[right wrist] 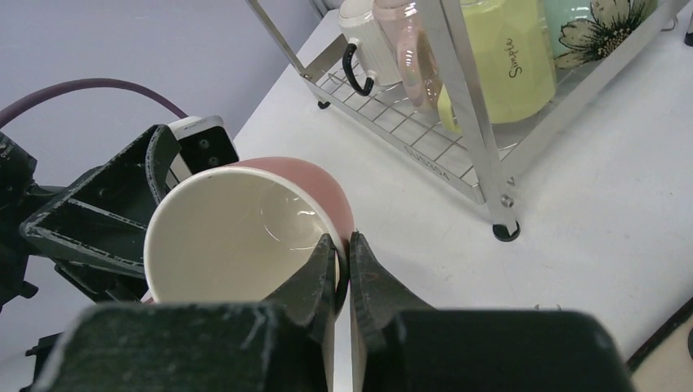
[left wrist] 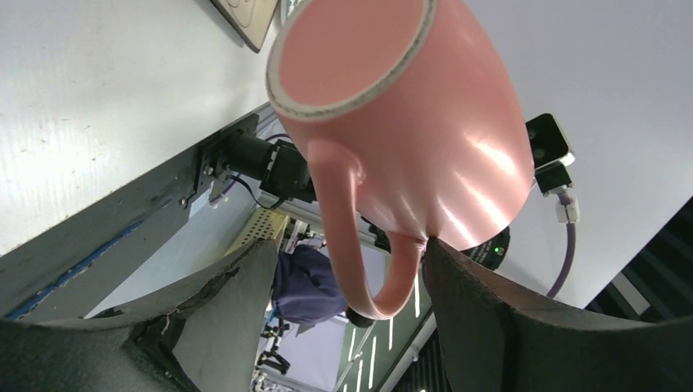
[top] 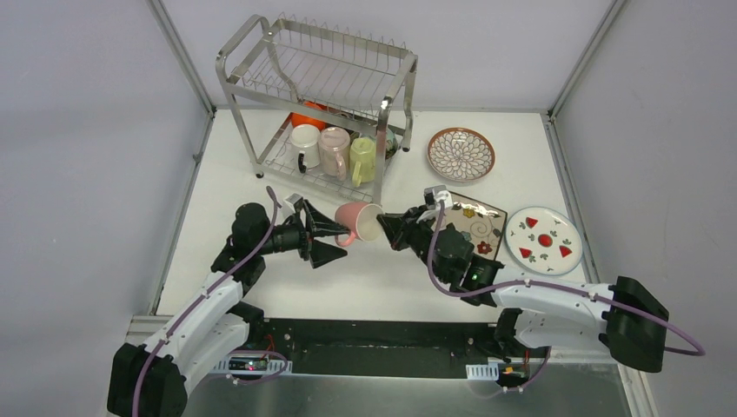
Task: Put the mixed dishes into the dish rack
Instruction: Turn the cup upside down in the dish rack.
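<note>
A pink mug (top: 358, 221) with a cream inside hangs on its side above the table, in front of the dish rack (top: 380, 156). My right gripper (top: 387, 228) is shut on the mug's rim (right wrist: 237, 229), one finger inside and one outside, as the right wrist view shows (right wrist: 343, 238). My left gripper (top: 335, 241) stands open around the mug's handle (left wrist: 351, 237). One finger (left wrist: 490, 310) touches the mug where handle meets body, and the other finger (left wrist: 221, 302) is apart from it. A white mug (top: 304, 143), a pale pink mug (top: 333, 149) and a yellow-green mug (top: 361, 159) stand on the rack's lower shelf.
An orange bowl (top: 306, 115) sits at the back of the lower shelf. To the right of the rack lie a brown-rimmed petal-pattern plate (top: 461, 154), a square floral plate (top: 476, 221) partly under my right arm, and a white red-marked plate (top: 544, 239).
</note>
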Controlling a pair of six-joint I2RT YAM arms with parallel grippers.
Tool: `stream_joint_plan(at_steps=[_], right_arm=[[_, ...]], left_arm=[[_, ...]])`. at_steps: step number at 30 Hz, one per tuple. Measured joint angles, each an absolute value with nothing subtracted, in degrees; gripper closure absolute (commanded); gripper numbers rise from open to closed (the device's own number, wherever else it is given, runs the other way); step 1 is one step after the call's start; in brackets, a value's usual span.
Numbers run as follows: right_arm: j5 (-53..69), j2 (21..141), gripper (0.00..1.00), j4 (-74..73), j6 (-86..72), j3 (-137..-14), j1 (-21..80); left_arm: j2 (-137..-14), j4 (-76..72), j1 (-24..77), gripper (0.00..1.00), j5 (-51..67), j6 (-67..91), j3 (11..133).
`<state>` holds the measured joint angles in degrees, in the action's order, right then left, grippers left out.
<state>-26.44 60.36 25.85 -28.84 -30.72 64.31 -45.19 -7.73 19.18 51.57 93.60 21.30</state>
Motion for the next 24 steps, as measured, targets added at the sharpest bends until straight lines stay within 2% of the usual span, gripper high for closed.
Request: stream_joint_plan(at_steps=[10,24], right_arm=[[-25.21,66.94,1.0,46.26,-22.55,-24.53,65.32],[-23.42,68.51,1.0,57.19,-23.68,-23.18,65.06]], left_arm=[[-41.43,-11.29,19.18,0.41,51.11,98.28,20.58],[-41.15,-22.61,19.2,0.56,51.31,105.01,19.22]])
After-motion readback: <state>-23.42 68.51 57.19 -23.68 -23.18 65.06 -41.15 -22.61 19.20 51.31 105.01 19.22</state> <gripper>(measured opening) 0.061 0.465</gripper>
